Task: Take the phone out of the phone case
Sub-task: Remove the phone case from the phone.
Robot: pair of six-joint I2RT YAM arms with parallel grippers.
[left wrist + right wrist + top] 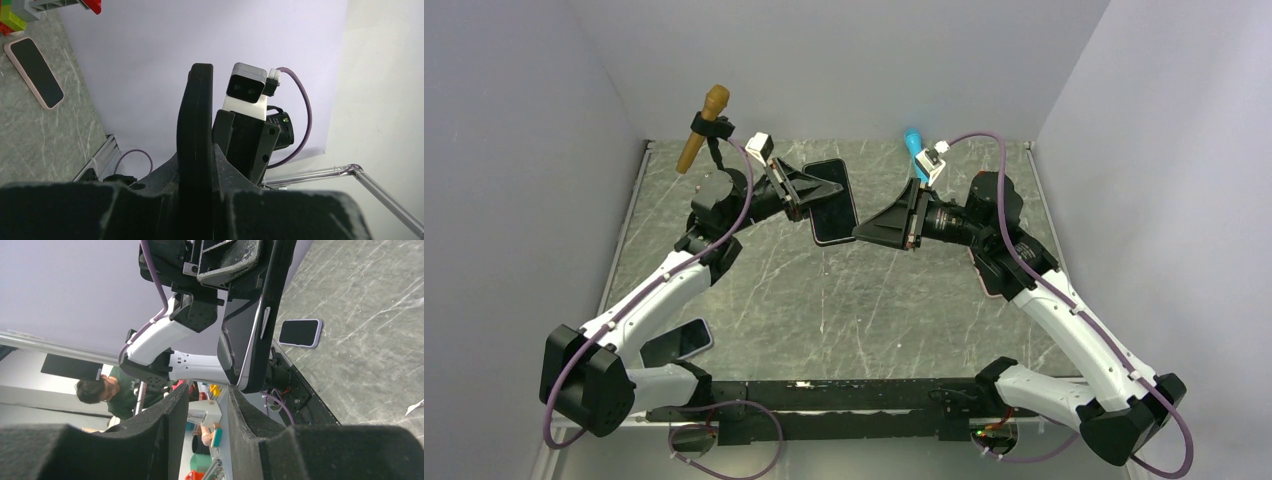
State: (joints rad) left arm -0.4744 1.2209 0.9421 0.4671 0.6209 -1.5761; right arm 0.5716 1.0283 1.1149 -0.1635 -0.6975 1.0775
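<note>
Cased phone (834,215) mid-air, upper centre of top view, clenched edge-on in left gripper (812,200). Right gripper (862,234) parted, empty, at its lower corner. Spare phone (679,340) flat, lower left.

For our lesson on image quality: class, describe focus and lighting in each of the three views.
Top external: even, soft light, sharp throughout. Left wrist: left fingers dark and soft, phone a silhouette against the bright wall. Right wrist: right fingers blurred up close; a highlight runs down the phone's edge.
</note>
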